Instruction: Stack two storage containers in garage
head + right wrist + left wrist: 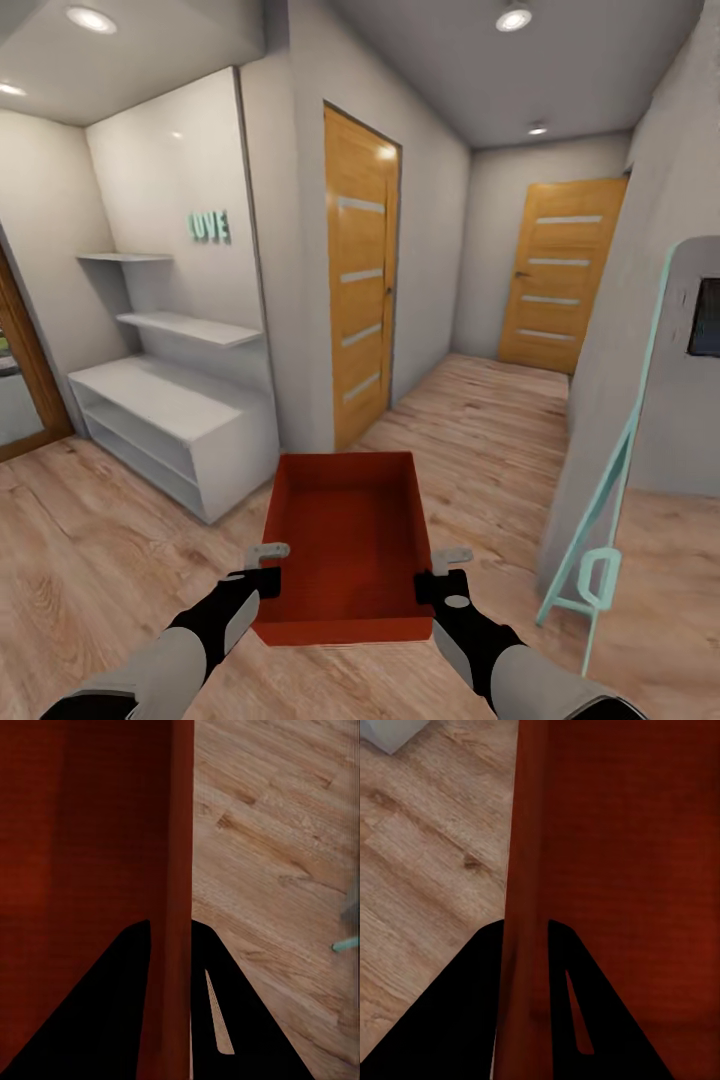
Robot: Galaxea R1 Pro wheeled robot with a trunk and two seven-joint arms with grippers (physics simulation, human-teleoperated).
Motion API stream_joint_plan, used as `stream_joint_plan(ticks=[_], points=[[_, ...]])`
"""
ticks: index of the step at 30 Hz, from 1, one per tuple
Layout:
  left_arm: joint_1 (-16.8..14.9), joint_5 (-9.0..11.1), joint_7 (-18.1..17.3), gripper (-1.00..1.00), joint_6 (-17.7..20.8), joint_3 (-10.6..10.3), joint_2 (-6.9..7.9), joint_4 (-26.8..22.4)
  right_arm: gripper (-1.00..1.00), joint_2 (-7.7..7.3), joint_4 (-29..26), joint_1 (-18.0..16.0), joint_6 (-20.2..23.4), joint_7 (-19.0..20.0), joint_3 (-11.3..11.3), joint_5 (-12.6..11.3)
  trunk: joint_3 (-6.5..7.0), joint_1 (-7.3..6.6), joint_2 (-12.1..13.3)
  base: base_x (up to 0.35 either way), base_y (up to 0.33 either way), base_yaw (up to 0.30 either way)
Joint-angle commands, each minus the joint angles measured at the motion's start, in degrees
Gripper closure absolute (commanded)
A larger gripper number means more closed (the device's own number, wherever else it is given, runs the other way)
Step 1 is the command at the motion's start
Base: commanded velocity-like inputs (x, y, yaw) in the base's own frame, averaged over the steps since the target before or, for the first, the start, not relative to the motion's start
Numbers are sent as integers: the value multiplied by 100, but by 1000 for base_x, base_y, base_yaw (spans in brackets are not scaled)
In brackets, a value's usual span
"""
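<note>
Seemingly both jaws pinching opposite side walls of the storage container [345, 545].

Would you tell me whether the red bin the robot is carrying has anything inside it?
Empty: the head view looks into the open storage container and shows only its bare red bottom and walls.

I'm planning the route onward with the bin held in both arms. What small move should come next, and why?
Probably roll forward down the hallway, keeping both grips shut. The left end effector and right end effector each clamp a side wall of the storage container, and the wood floor shows this isn't the garage.
</note>
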Motion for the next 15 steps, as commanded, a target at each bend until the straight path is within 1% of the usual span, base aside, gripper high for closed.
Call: stream_joint_plan(ticks=[1, 15], points=[[-1, -63, 53, 100, -467, 197, 71, -35, 100, -51, 19, -7, -37, -261, -255, -458, -7, 3, -4, 323, 116, -221], [-1, -63, 59, 100, -467, 197, 68, -50, 100, -56, 19, -7, -39, -252, -257, -466, -7, 3, -4, 323, 116, -11]])
